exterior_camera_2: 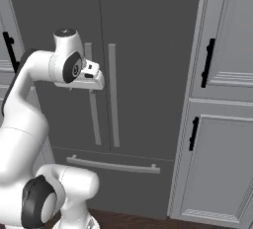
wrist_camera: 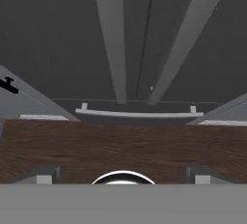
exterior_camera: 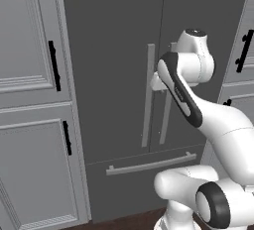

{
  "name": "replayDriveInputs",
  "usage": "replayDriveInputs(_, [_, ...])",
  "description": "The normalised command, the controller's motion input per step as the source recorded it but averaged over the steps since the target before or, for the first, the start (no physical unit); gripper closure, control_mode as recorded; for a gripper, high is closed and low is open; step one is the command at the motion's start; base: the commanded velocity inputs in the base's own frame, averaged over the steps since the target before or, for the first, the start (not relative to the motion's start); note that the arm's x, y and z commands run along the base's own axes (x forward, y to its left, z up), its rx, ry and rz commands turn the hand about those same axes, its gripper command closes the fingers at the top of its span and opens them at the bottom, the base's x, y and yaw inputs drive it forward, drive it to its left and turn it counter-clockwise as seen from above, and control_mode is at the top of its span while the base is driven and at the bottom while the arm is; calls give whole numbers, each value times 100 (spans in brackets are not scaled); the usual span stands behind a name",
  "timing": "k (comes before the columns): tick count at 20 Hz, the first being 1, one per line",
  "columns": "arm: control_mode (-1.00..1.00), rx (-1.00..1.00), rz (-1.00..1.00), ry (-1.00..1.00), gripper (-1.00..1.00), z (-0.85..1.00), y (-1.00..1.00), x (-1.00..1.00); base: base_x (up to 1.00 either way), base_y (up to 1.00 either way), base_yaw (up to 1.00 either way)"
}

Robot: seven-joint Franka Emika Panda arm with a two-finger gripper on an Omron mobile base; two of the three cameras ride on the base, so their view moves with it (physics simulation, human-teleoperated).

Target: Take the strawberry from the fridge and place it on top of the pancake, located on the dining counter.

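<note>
Ahead of the tool (wrist_camera: 123, 179), spread wide and empty, the fridge (exterior_camera: 124, 35) is shut; risk: missing the door handles (wrist_camera: 113, 39), glancing off.

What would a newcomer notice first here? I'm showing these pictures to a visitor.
The tall dark fridge with both doors shut, its long grey bar handles side by side at the centre. The white arm reaches up before them, its gripper close to the handles. Light grey cabinets with black handles flank the fridge.
</note>
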Motion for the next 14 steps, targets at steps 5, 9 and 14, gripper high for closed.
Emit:
replayDriveInputs(5, [100, 0, 0, 0, -100, 0, 0, 0, 0, -20, -7])
replayDriveInputs(9, [100, 0, 0, 0, -100, 0, 0, 0, 0, -26, 0])
replayDriveInputs(14, [100, 0, 0, 0, -100, 0, 0, 0, 0, -23, 0])
